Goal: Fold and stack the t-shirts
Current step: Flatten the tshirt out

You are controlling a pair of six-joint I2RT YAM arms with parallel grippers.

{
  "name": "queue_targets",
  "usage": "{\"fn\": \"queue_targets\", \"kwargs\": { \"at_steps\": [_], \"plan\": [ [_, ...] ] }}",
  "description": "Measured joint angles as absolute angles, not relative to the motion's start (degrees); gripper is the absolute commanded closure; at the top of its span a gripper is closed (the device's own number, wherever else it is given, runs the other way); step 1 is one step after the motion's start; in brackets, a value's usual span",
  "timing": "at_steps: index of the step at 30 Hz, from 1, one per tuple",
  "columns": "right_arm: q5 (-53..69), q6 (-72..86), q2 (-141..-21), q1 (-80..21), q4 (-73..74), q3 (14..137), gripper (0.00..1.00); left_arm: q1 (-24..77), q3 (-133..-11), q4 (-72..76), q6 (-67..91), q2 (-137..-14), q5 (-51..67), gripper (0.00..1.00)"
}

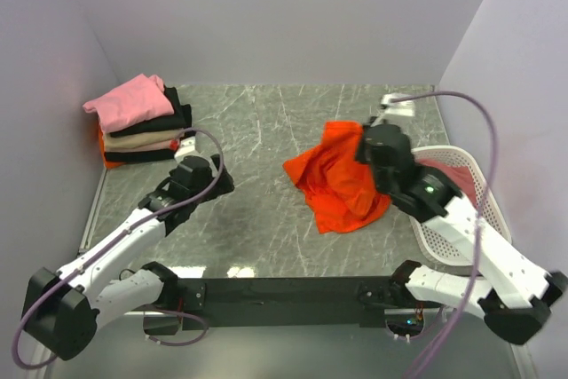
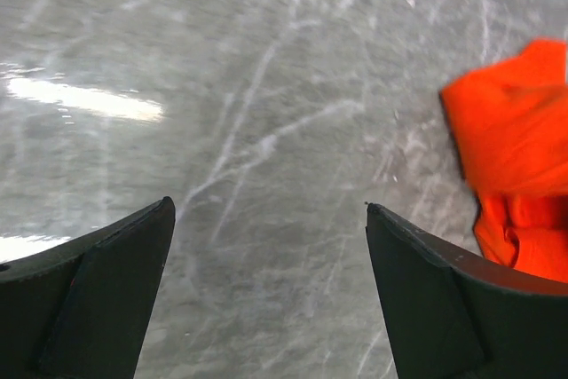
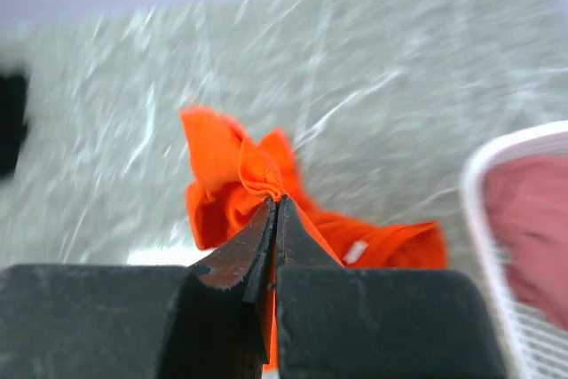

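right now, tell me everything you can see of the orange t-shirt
The orange t-shirt is bright, soft cloth, crumpled and unfolded in a loose heap right of centre on the grey marbled table. The right jaws are shut on a bunched fold at its far edge; the rest hangs down, only its lower part on the table. A small white label shows among the folds. The open left jaws are clear of it.

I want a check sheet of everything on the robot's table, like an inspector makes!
Surface: grey marbled table, glare spots near the front.
Job's things: orange t-shirt crumpled mid-right; folded stack far left, pink on top; rose-red shirt in the basket.
Clutter: white lattice basket at the right edge.
Grippers: left pincer open, over bare table; right pincer shut on orange t-shirt.
Cables: purple cables loop off both arms.
Surroundings: plain pale walls.
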State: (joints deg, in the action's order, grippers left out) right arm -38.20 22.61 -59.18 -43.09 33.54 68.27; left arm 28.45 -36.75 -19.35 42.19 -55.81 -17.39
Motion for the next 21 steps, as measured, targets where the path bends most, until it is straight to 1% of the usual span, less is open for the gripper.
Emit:
{"fn": "queue_targets", "kwargs": {
  "at_steps": [5, 10, 17, 21],
  "plan": [
    [-41.54, 20.82, -53.19, -36.82, 37.45, 69.17, 1.00, 34.98, -37.50, -15.79, 40.88, -62.35, -17.85, 0.05],
    [-42.63, 19.77, -52.18, -33.85, 40.45, 69.01, 1.00, 38.76, -40.32, -9.63, 39.40, -71.29, -16.05, 0.04],
    [-40.84, 19.14, -50.52, -29.12, 42.11, 68.10, 1.00, 46.74, -49.54, -0.56, 35.86, -85.62, -15.97, 0.03],
    [-39.09, 18.76, -50.13, -27.31, 42.13, 67.79, 1.00, 49.28, -53.65, 3.99, 32.56, -92.27, -15.70, 0.03]
  ]
}}
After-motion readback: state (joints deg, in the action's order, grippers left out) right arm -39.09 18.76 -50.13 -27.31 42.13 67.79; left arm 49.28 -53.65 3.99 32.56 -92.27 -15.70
